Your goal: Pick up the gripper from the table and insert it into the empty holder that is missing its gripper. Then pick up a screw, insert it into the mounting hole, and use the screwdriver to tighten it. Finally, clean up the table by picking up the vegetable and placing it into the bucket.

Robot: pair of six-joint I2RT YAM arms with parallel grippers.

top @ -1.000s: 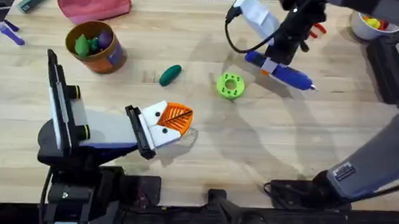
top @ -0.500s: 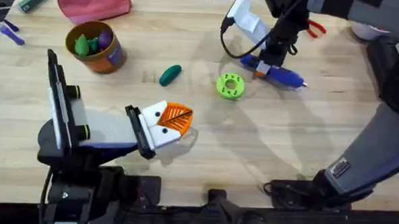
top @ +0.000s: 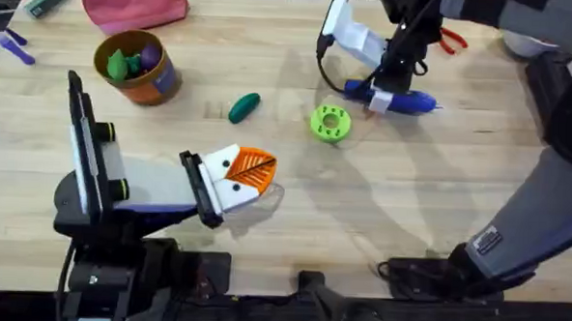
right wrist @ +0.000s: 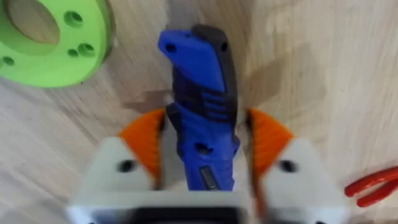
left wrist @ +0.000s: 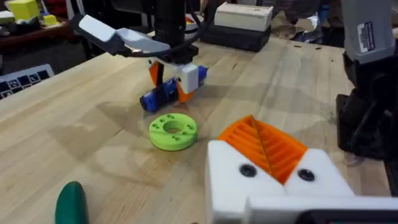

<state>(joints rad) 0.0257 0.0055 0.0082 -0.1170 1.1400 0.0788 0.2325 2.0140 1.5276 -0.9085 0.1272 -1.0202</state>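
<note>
While the bucket (top: 135, 67) holds toy vegetables, the vegetable (top: 244, 106) lies outside.

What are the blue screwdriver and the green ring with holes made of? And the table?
The screwdriver looks like hard moulded plastic, smooth with a slight sheen, with a darker strip along one side. The green ring seems to be matte plastic, possibly 3D-printed; its even colour and crisp round holes suggest that. The table looks like pale wood, with grain lines and plank seams showing.
</note>
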